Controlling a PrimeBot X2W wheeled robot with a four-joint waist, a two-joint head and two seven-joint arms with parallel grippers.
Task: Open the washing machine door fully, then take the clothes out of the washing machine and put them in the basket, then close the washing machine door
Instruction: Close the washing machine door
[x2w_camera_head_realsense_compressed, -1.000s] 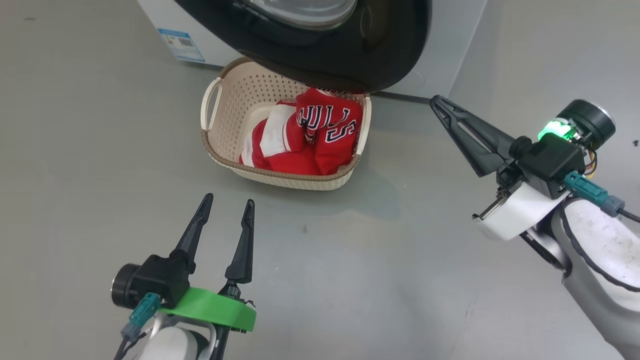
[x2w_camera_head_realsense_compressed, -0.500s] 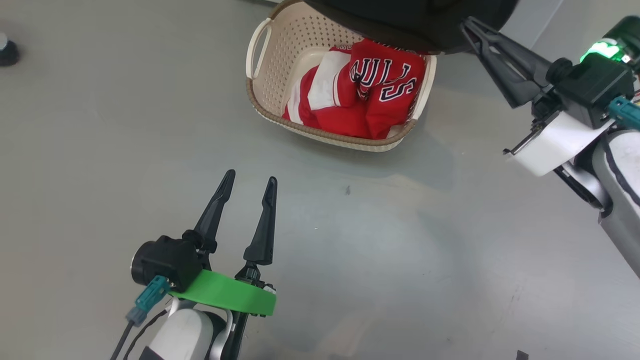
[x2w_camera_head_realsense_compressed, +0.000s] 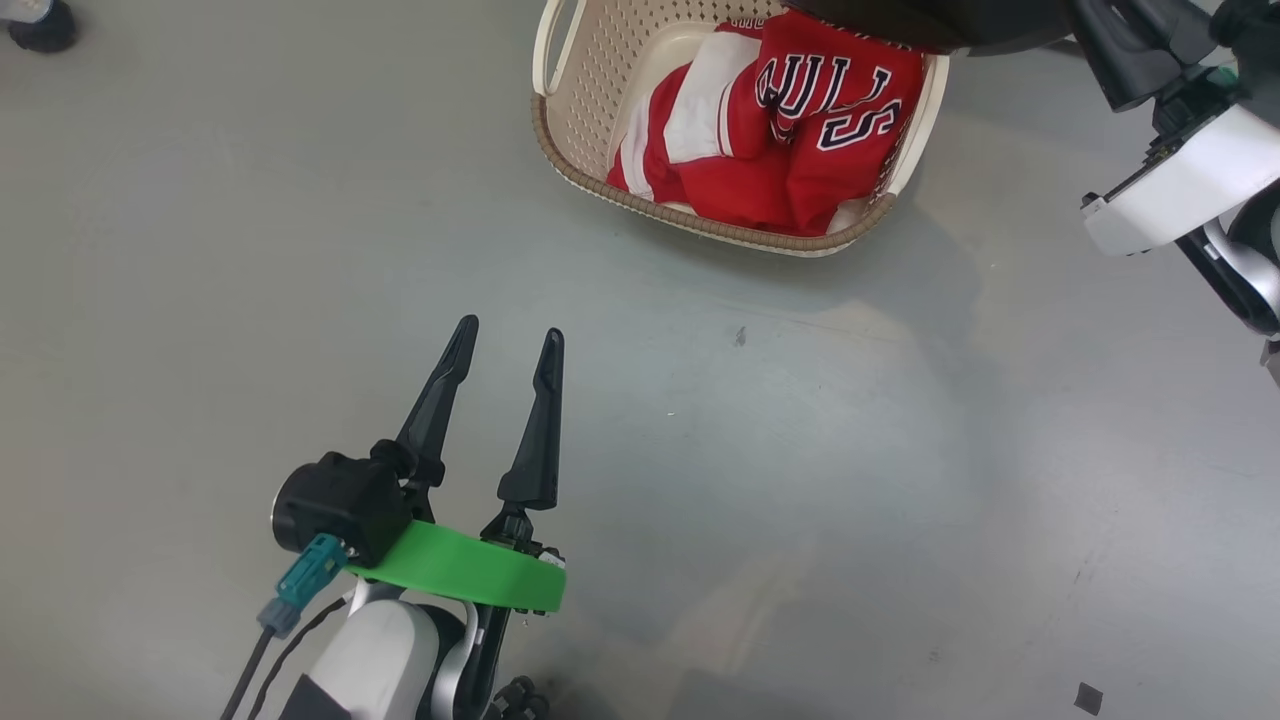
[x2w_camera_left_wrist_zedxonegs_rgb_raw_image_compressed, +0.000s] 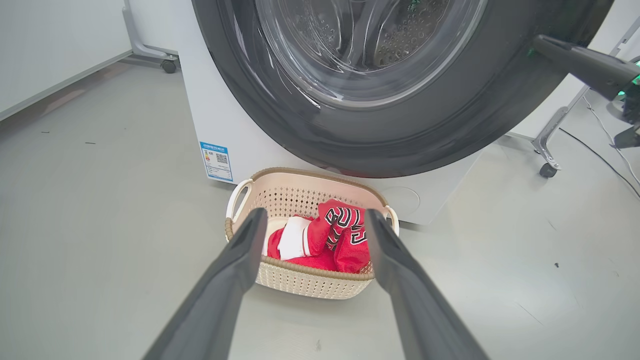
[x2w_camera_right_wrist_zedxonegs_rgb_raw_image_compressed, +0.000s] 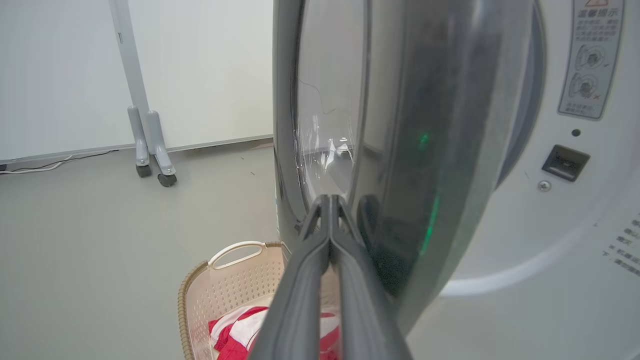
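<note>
The cream basket (x2w_camera_head_realsense_compressed: 720, 228) stands on the grey floor below the washing machine door (x2w_camera_left_wrist_zedxonegs_rgb_raw_image_compressed: 450, 125), with the red and white clothes (x2w_camera_head_realsense_compressed: 800, 130) lying in it. The door stands partly out from the white washing machine (x2w_camera_left_wrist_zedxonegs_rgb_raw_image_compressed: 225, 120), its black rim over the basket's far side. My left gripper (x2w_camera_head_realsense_compressed: 510, 332) hangs open and empty over the floor, short of the basket (x2w_camera_left_wrist_zedxonegs_rgb_raw_image_compressed: 300, 262). My right gripper (x2w_camera_right_wrist_zedxonegs_rgb_raw_image_compressed: 328, 199) is shut on nothing, its tips at the outer rim of the door (x2w_camera_right_wrist_zedxonegs_rgb_raw_image_compressed: 400, 150) on the free edge. Whether they touch it I cannot tell.
Wheeled stand legs (x2w_camera_right_wrist_zedxonegs_rgb_raw_image_compressed: 150, 150) stand left of the machine, and another caster leg (x2w_camera_left_wrist_zedxonegs_rgb_raw_image_compressed: 547, 170) with a cable is on its right. A blue label (x2w_camera_left_wrist_zedxonegs_rgb_raw_image_compressed: 216, 161) marks the machine's lower corner. The latch socket (x2w_camera_right_wrist_zedxonegs_rgb_raw_image_compressed: 565, 162) shows beside the door.
The head camera has swung, so the basket sits higher and further right in the picture. My shut right gripper has moved down towards the door's rim. The left gripper stays open.
</note>
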